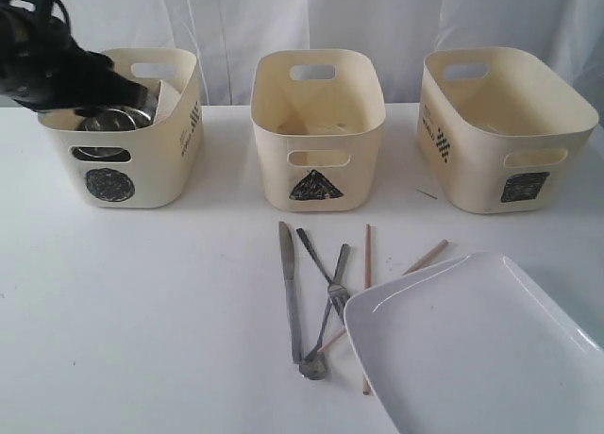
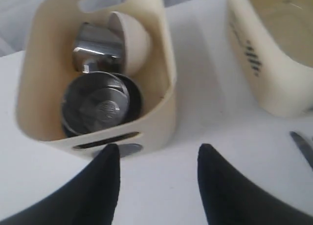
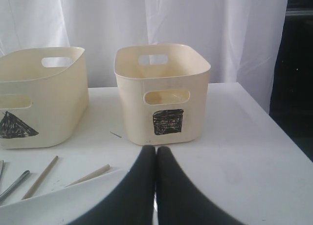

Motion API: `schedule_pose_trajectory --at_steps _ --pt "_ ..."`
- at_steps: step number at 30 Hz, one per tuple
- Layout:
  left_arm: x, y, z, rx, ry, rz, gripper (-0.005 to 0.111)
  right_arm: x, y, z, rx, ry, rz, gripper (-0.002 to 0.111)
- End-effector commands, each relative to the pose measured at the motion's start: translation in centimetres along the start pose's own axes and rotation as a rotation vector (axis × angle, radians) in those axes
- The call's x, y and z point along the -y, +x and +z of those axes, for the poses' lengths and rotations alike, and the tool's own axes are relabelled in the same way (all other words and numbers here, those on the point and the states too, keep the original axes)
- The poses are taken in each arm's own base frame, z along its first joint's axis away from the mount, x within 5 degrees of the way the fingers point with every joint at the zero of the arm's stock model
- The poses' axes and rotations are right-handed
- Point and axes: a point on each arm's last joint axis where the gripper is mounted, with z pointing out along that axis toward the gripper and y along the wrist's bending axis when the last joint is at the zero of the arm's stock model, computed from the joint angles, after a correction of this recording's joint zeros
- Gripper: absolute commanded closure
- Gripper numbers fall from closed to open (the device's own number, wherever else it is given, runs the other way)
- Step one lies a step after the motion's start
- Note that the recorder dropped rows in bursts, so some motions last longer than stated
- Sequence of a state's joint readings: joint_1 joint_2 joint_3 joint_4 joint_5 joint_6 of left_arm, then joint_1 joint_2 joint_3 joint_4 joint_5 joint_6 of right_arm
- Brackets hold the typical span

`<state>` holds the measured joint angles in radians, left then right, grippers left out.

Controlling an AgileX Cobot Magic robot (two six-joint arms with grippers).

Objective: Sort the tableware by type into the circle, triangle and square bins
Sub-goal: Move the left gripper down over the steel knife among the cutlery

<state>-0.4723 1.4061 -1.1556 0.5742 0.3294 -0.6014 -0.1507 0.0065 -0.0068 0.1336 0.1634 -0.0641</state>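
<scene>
Tool [image 3: 155,151]: dark fingers pressed together, nothing seen between the tips. It points at the square bin [image 3: 164,95], which stands upright on the white bench [image 3: 244,151], well apart from the tips. The triangle bin [image 3: 44,102] is just beside it, with a gap between them. Two wooden chopsticks [image 3: 41,177] lie flat near the triangle bin. A steel handle [image 3: 13,185] lies beside them, its type unclear. The rim of the white plate [image 3: 73,205] lies below the fingers, not touching them. A white curtain [image 3: 195,19] hangs behind.
</scene>
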Motion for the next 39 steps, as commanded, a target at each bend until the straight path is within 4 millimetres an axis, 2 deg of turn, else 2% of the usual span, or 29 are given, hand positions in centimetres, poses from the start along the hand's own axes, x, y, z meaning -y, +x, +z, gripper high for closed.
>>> schedule_pose_trajectory --at_steps 1,6,10,14,21,28,39 --pt "3.8 1.3 0.6 -0.083 0.095 0.036 0.053 0.0 0.1 0.0 0.007 -0.001 -0.01 0.108" --pt "6.7 3.1 3.1 -0.195 0.159 0.033 0.053 0.0 0.1 0.0 0.007 -0.001 -0.01 0.108" --pt "7.8 4.4 5.1 -0.288 0.192 -0.012 0.053 0.0 0.1 0.0 0.007 -0.001 -0.01 0.108" --pt "9.1 4.4 5.7 -0.38 0.284 -0.019 0.053 0.0 0.1 0.0 0.007 -0.001 -0.01 0.108" --pt "10.4 3.3 5.8 -0.444 0.41 0.095 0.053 0.0 0.1 0.0 0.007 -0.001 -0.01 0.108" --pt "12.5 2.5 6.2 -0.568 0.6 0.122 0.053 0.0 0.1 0.0 0.007 -0.001 -0.01 0.108" --pt "13.8 2.5 9.1 -0.658 0.611 0.089 0.053 0.0 0.1 0.0 0.007 -0.001 -0.01 0.108"
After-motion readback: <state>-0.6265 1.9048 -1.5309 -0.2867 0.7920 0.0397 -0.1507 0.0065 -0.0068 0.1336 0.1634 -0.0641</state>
